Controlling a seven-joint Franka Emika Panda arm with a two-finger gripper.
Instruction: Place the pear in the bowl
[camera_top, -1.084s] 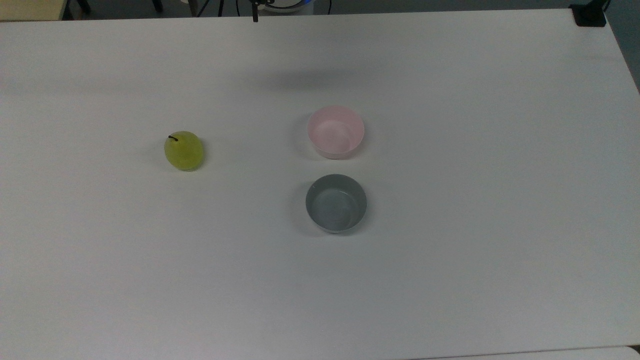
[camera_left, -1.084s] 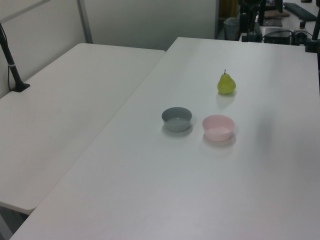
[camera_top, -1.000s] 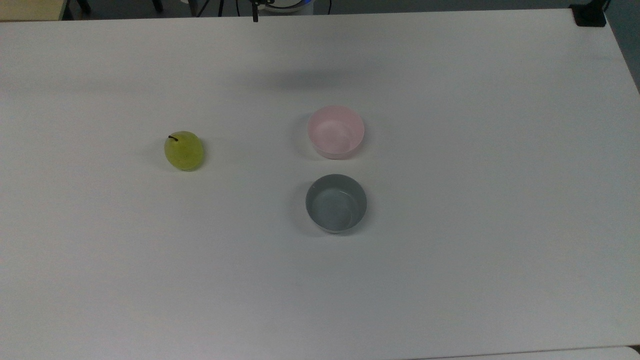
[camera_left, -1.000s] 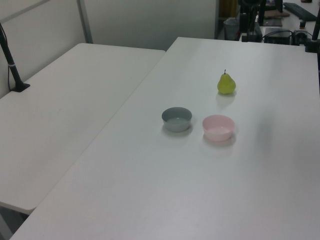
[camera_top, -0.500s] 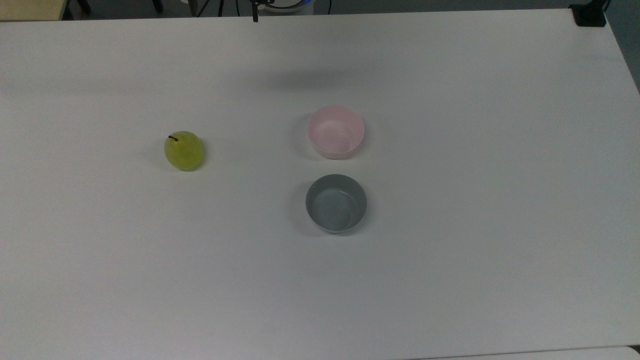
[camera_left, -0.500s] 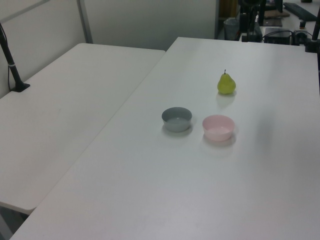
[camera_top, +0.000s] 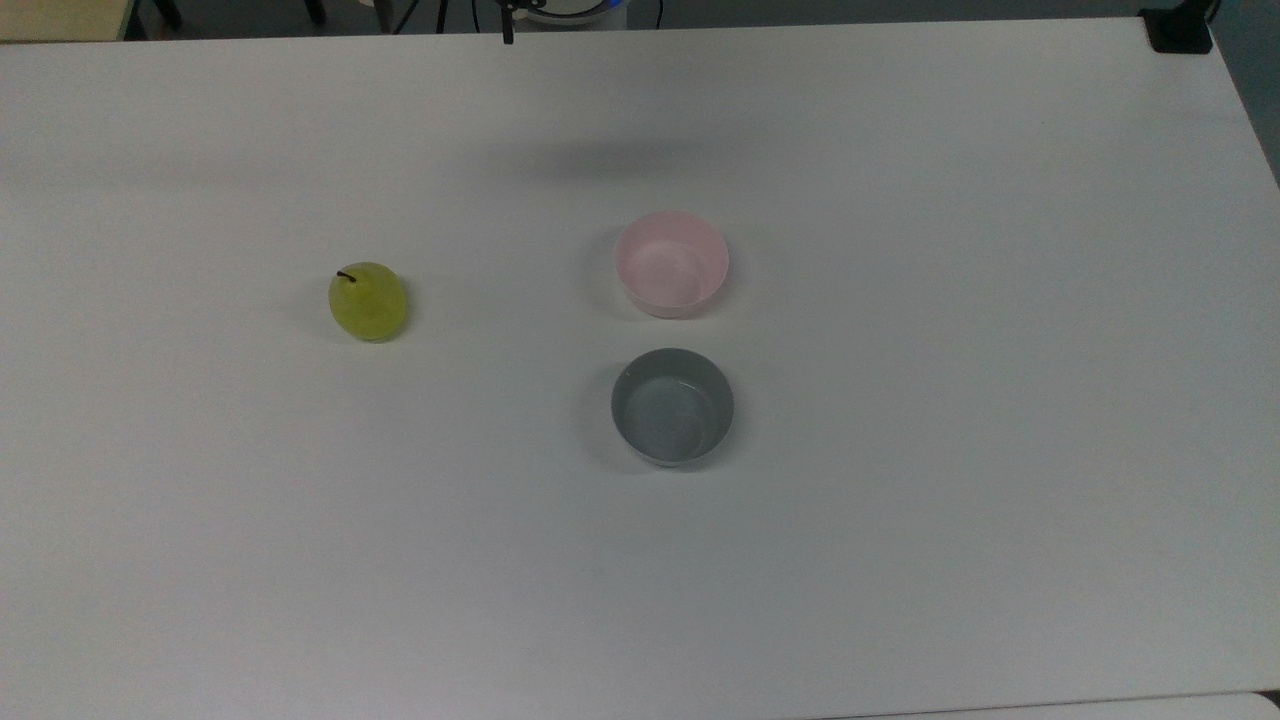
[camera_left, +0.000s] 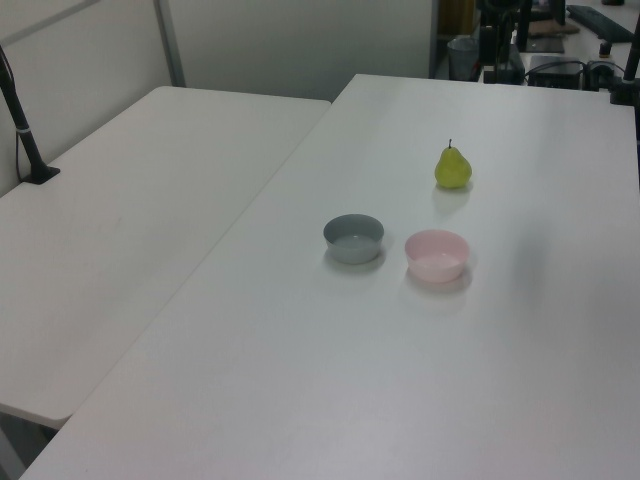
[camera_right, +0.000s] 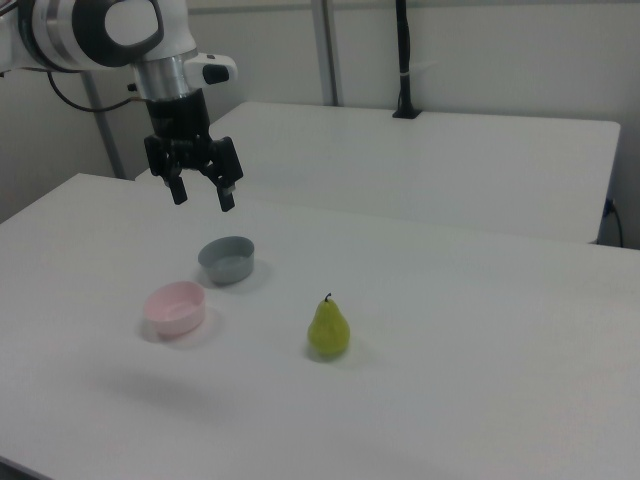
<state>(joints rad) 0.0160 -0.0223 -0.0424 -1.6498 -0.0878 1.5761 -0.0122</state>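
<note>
In the top view, the pear stands left of the bowl.

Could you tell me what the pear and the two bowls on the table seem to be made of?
The pear looks like a moulded plastic or wax replica: even yellow-green skin with a soft sheen and a thin dark stem, though real fruit cannot be ruled out. The pink bowl and the grey bowl look like smooth matte plastic or melamine, with plain, evenly coloured walls and no glaze glare.
</note>
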